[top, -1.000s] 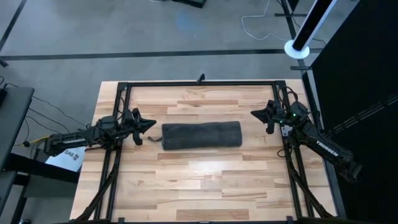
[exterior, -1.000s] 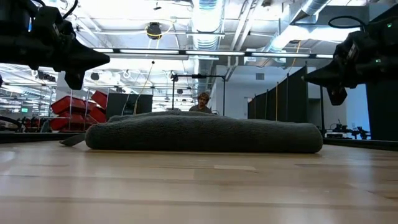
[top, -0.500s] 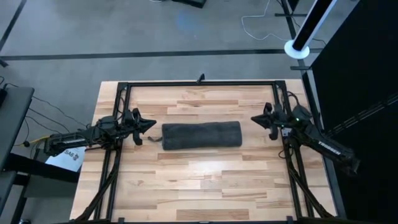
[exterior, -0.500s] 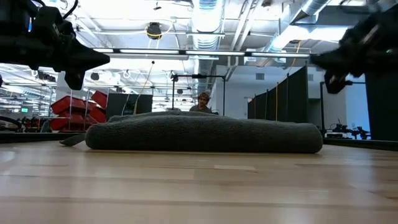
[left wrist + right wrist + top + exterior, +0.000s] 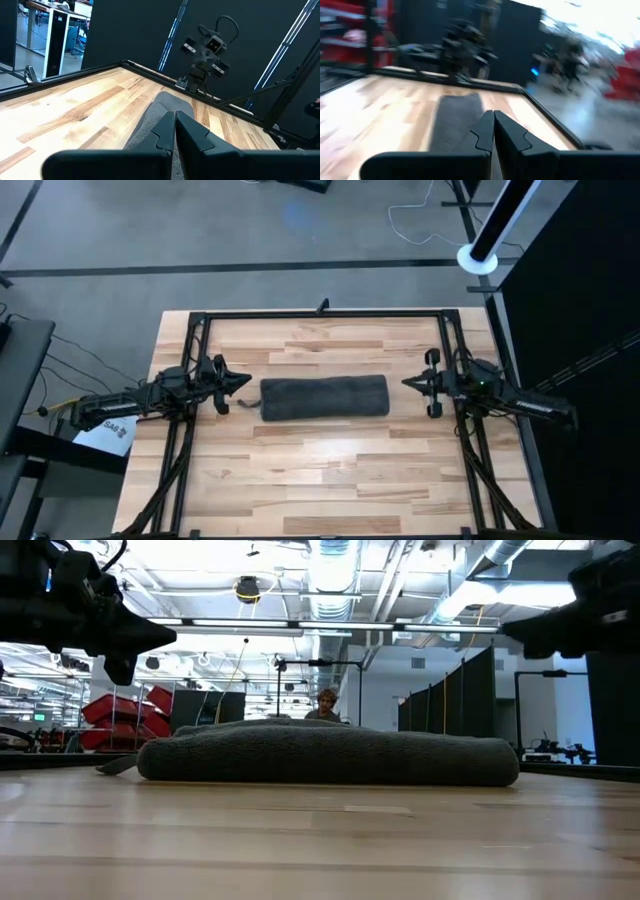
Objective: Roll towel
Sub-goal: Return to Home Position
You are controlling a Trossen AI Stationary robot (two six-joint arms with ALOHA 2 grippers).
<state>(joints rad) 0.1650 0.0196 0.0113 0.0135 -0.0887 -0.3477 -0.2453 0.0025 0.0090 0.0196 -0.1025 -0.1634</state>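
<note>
Rolled towel point(image 5: 323, 397), long axis left-right; left end effector point(image 5: 244, 380), right end effector point(image 5: 407, 383) closed, empty

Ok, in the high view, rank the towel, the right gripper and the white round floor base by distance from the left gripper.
1. The towel, rolled at table centre, its end just beside the left gripper.
2. The right gripper, beyond the towel's other end.
3. The white round base, on the floor past the table's far edge, near the right corner.

Nothing can be read for certain: the white sheet point(image 5: 108, 436) just off the table's point(image 5: 320, 470) left edge bears dark print too small to read.
</note>
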